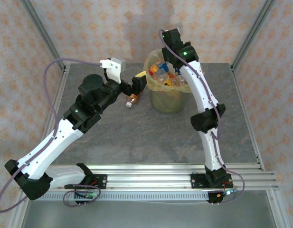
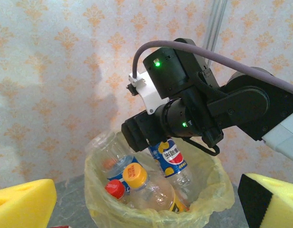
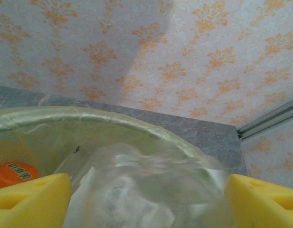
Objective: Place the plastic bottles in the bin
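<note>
Your right gripper: fingers spread wide, blue-label bottle just under it, over the bin | other bottles: inside bin | your left gripper: released, beside bin.

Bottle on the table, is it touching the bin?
Apart. The top external view shows bare table between the bottle and the bin.

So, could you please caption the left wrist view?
Right gripper over the bin, a blue-label bottle just beneath it.
</note>
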You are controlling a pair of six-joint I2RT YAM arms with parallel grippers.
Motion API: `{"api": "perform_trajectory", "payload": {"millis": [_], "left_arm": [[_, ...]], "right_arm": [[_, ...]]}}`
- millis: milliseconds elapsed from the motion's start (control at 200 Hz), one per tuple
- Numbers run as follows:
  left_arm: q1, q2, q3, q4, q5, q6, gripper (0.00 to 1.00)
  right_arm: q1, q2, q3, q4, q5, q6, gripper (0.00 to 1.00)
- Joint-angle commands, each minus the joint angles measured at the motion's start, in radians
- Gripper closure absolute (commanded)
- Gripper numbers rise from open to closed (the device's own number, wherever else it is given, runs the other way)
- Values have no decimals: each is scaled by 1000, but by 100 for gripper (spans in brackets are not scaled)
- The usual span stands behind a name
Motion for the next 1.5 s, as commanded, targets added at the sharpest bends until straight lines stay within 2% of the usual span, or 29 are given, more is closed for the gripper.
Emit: {"api": "perform_trajectory", "payload": {"millis": [0,155,340,515,651,756,956,1101,1186,1306,1496], "left_arm": [[-8,15,22,-4,-9,-22,0],[-7,21,29,-7,-4,-29,0],[-8,14,26,-13,-9,-32,0],[-7,1,14,-7,-18,-34,0],[-8,0,11,-9,-23,-35,0],[-8,-2,8,-7,-23,-36,0],[-7,-2,3,-3,-27,-40,0],[-8,4,7,-18,-52,-38,0],[-6,17,30,-62,-112,-50,0],[14,38,60,-131,-191,-96,0],[87,57,70,-182,-156,-195,0]], "right_arm": [[-2,-58,27,-22,-45,34,15],[-1,-108,28,-16,-60,61,15],[-7,-123,23,-19,75,43,20],[-31,-113,-2,-50,62,52,22],[-34,-97,-4,-71,81,43,27],[-40,-91,-6,-94,98,42,37],[-53,-94,-32,-115,116,61,42],[-53,-109,-58,-125,74,80,46],[-53,-120,-76,-126,29,96,51],[-54,-128,-86,-128,-46,123,52],[-54,-143,-83,-129,-141,154,52]]}}
